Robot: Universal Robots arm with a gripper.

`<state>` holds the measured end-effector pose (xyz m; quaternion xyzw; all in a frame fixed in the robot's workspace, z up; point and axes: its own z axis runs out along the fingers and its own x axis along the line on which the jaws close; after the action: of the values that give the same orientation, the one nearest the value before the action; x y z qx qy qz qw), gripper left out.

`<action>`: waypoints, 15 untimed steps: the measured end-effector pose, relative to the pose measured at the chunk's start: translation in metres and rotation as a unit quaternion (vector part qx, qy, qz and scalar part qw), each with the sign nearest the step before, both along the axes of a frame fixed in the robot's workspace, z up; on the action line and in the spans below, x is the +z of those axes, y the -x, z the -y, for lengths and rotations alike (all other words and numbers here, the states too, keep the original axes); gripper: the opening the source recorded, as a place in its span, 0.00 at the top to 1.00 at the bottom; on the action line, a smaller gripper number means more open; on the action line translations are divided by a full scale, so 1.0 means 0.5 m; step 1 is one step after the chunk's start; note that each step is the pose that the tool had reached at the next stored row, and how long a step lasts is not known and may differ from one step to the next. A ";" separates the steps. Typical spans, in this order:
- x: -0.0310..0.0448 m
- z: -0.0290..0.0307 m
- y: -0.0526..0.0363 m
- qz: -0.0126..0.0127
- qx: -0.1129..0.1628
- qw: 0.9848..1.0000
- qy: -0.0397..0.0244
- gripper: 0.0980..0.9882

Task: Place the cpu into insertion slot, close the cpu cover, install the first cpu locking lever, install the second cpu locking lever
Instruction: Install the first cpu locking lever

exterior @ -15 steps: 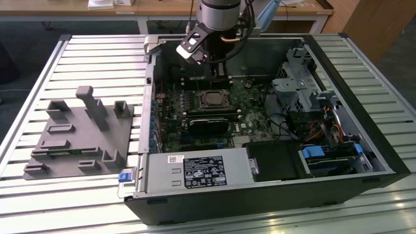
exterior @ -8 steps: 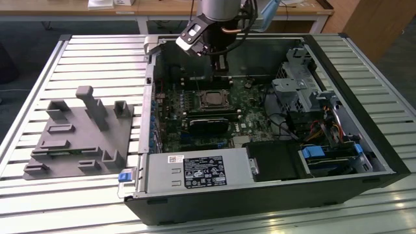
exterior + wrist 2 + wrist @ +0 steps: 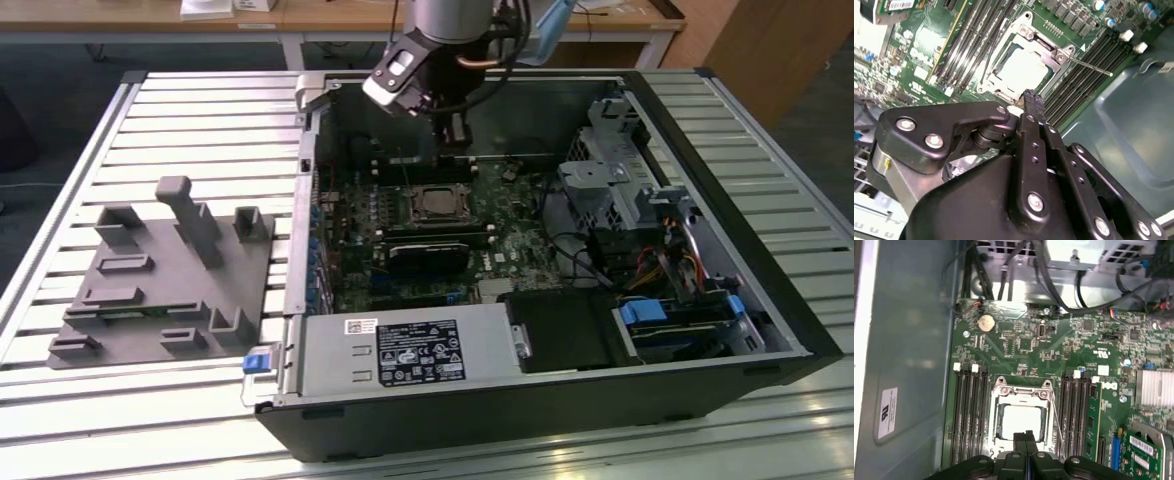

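End effector: black two-finger end effector [image 3: 1026, 436] clenched, empty, poised over socket edge, apparently to push, not grasp.
Cpu: pale silvery square cpu [image 3: 1021, 421] seated in dark square insertion slot [image 3: 998, 426], mid green circuit board [image 3: 1019, 342].
Cover: thin silvery frame cpu cover [image 3: 1021, 390] down, pinning chip.
Lever: thin metal rod [image 3: 1089, 66] seemingly unlatched.

Silvery square cpu [image 3: 1023, 421] sits in metal-rimmed insertion slot [image 3: 998, 425] on green circuit board [image 3: 1019, 345], thin metal cpu cover [image 3: 1021, 392] over it; long black memory slots [image 3: 968, 415] flank both sides.
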<state>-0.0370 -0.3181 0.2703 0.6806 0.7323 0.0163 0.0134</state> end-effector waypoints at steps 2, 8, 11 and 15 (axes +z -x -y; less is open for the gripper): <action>0.000 0.000 0.000 0.000 0.018 1.000 0.000 0.99; 0.000 0.000 0.000 0.000 0.072 0.997 0.000 0.99; -0.001 0.000 0.000 0.000 0.099 0.995 0.000 0.99; -0.001 0.000 0.000 0.000 0.134 0.991 0.000 0.99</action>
<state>-0.0369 -0.3181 0.2699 0.5768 0.8166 0.0181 0.0111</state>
